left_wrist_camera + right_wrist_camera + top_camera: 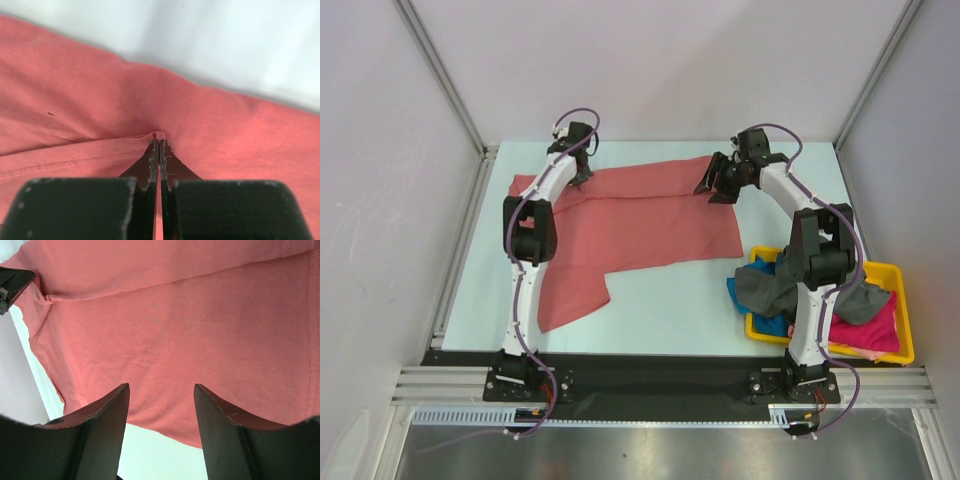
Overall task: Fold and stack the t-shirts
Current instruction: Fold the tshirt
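Two claws: left claw (159, 144) pinches a fold of the salmon-red t-shirt (100, 100), right claw (161, 390) gapes above it.

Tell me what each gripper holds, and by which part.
Left gripper pinches the salmon-red t-shirt at a raised fold near its far edge. Right gripper is open over it, holding nothing.

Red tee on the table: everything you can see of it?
The tee is salmon-red, soft knit cloth with stitched hems, lying spread and wrinkled on the pale table, a flap trailing near-left. The left hand is shut, pinching a fold at its far-left edge; the open right hand hangs over its far-right corner.
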